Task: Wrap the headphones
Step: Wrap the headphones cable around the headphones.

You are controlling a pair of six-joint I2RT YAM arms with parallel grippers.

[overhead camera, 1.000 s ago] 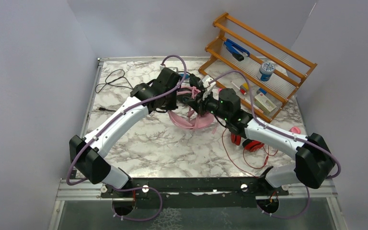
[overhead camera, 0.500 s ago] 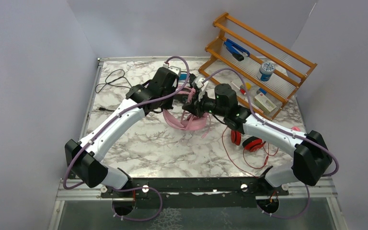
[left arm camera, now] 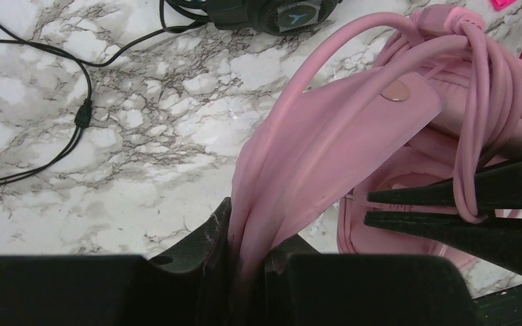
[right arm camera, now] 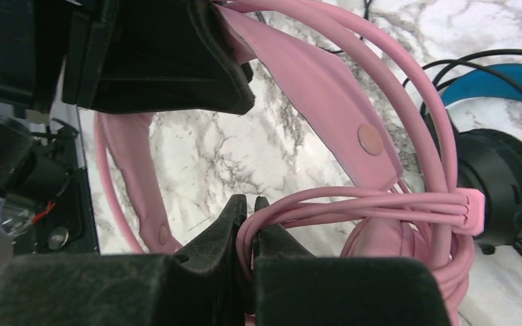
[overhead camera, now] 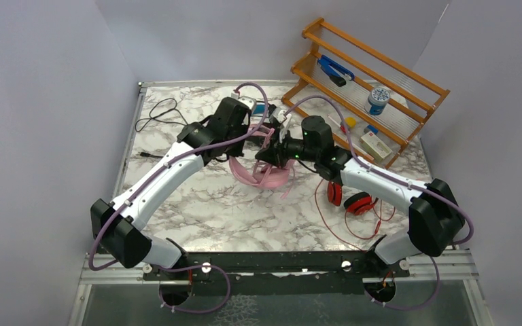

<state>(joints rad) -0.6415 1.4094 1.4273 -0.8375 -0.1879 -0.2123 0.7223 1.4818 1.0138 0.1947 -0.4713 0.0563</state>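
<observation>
Top external: pink headset (overhead camera: 265, 175) shifted left, left claw (left arm camera: 250, 227) gripping its band (left arm camera: 326, 136), right claw (right arm camera: 250, 212) pinching its cable (right arm camera: 353, 202).

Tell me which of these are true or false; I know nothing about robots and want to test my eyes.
1. The left hand grips the headband of the pink headset. True.
2. The right hand is open and empty. False: it is shut on a loop of the pink cable.
3. The red headset lies on the table, apart from both hands. True.
4. The wooden rack stands at the table's left side. False: it stands at the far right.
5. A hand holds the black headset. False: it lies on the table just beyond the pink one, and neither hand grips it.
</observation>
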